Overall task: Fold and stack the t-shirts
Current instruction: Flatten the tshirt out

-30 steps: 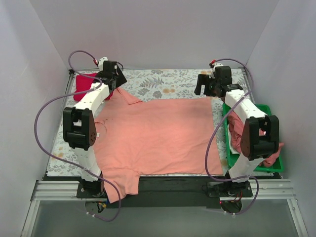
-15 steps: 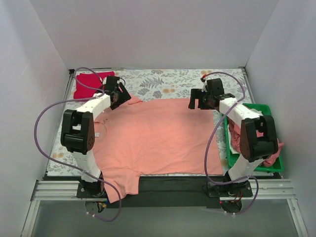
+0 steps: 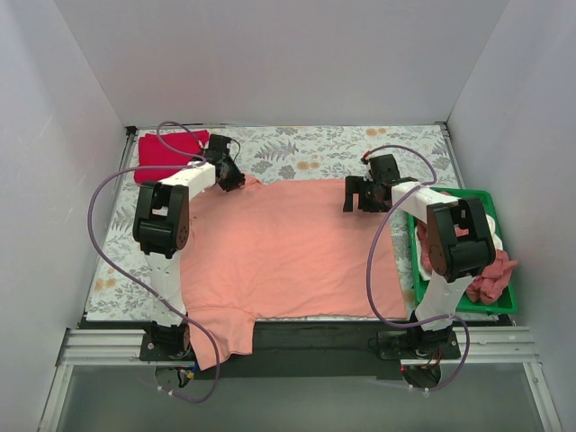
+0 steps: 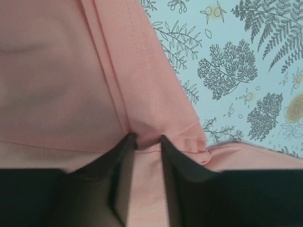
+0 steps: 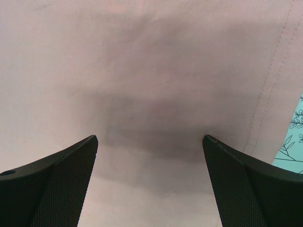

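A salmon t-shirt (image 3: 288, 252) lies spread flat on the floral cloth, one sleeve hanging over the near table edge. My left gripper (image 3: 232, 177) is down at the shirt's far left shoulder. In the left wrist view its tips (image 4: 145, 138) are shut on a raised fold of the salmon t-shirt (image 4: 71, 71) beside the sleeve seam. My right gripper (image 3: 360, 193) hangs low over the shirt's far right corner. It (image 5: 150, 138) stands wide open with only flat fabric (image 5: 151, 56) between the fingers. A folded red t-shirt (image 3: 166, 148) lies at the far left corner.
A green bin (image 3: 490, 309) with crumpled pink clothes (image 3: 490, 274) stands at the right edge. Floral cloth (image 4: 246, 71) shows bare beyond the shirt's far edge. The shirt's hem and a strip of cloth (image 5: 293, 127) show at the right of the right wrist view. White walls enclose three sides.
The left gripper moved from the red shirt down to the salmon shirt's shoulder and closed on a fold. The right gripper came in and down over the far right corner, still open.
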### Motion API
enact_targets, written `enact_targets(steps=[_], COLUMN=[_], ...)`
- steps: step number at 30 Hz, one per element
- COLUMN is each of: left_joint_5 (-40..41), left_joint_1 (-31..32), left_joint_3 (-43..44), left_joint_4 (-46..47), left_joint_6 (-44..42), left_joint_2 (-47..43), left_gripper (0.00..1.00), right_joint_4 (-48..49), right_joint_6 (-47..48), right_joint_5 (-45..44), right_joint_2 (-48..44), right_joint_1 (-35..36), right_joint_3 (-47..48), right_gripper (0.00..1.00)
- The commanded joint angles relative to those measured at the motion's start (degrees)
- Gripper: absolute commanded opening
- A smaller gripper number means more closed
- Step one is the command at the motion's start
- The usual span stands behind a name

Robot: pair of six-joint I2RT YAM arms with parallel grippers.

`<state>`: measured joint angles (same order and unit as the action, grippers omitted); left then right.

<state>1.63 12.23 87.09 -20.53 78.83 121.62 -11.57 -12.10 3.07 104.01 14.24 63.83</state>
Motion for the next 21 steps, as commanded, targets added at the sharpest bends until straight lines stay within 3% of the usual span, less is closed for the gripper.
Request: enact_targets(steps=[1, 2, 3, 10, 20, 21], left_joint_5=[-0.49, -0.49, -0.49, 1.7, -3.66, -2.87], left_joint_1=[0.51, 0.52, 0.6, 1.22, 2.01, 2.18], left_joint_3=[2.03, 2.03, 2.21, 6.77, 27.94, 30.74], left_joint_4=[-0.65, -0.73, -0.73, -0.82, -2.75, -3.37], left_joint_6=[-0.34, -0.34, -0.34, -3.06, -16.86, -16.86], left_joint_2=[1.33, 1.42, 1.51, 3.0, 17.39, 18.9], left_gripper=[0.14, 0.02, 0.0, 0.0, 0.01, 0.06], right_joint_4=[0.06, 0.15, 0.15, -0.2, -0.99, -1.0], right_joint_6=[0.23, 0.23, 0.23, 0.76, 1.64, 1.64], right_joint_5=[-1.31, -1.31, -1.23, -1.49, -1.67, -1.66], right_joint_2=[2.16, 2.25, 2.34, 2.69, 3.04, 3.04], right_joint_1=[-0.26, -0.27, -0.27, -0.27, -0.35, -0.35], right_joint_3=[-0.38, -0.29, -0.2, 0.06, 1.12, 1.29], right_gripper=[0.98, 0.98, 0.98, 0.98, 0.98, 0.98])
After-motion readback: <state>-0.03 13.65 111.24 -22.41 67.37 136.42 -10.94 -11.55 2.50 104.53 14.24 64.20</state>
